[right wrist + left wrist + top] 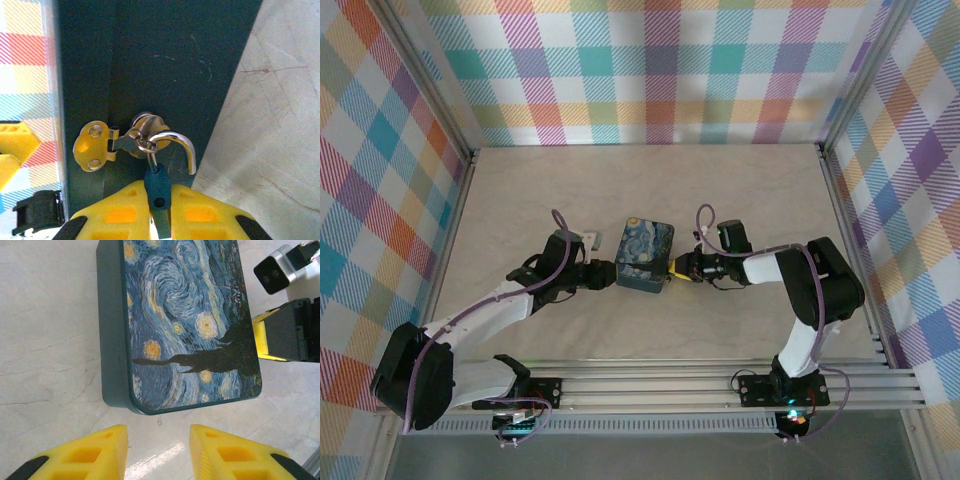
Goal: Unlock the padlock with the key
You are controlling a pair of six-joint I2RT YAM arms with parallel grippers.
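A dark box with a Starry Night lid (645, 255) stands mid-table, its lid facing the left wrist view (185, 325). On the box's dark side wall (150, 65) a brass hasp (92, 146) carries the padlock (158, 182). The padlock has a dark blue body, and its silver shackle (176, 140) curves to a free end on the right. My right gripper (160, 210) is shut on the padlock's body, at the box's right side (672, 270). My left gripper (159, 455) is open and empty, just short of the box's left side (605, 272). The key is hidden.
Aluminium frame rails (720, 385) run along the near edge, and plaid walls (650, 70) close in the back and both sides. Bare beige table (570, 190) lies behind the box. The right arm's black and yellow gripper (285, 332) shows past the box's far side.
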